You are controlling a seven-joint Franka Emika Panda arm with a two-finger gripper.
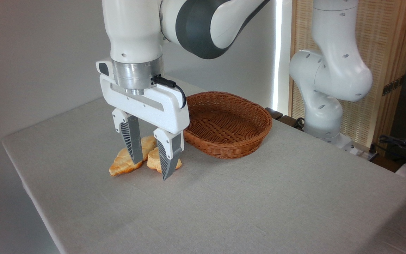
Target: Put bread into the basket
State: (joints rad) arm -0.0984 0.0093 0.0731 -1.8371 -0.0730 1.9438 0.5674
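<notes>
Camera view, hidden parts: the gripper (151, 168) is standing in front of the bun (153, 160) and the pastry (123, 163), covering much of both; whether the fingers are touching the bun is hard to tell.
Gripper: its jaws are spreading wide and gripping nothing.
Bun: it is sitting on the table (224, 201), touching or just beside the pastry, left of the basket (256, 121).
Basket: it is resting empty behind the gripper body, which is hiding its left rim.
Arm: it is running off the top edge.
Surroundings: cables (400, 144) are trailing at right, by a wooden slatted screen (386, 49).
Count: one bun, one pastry, one basket, one gripper.
</notes>
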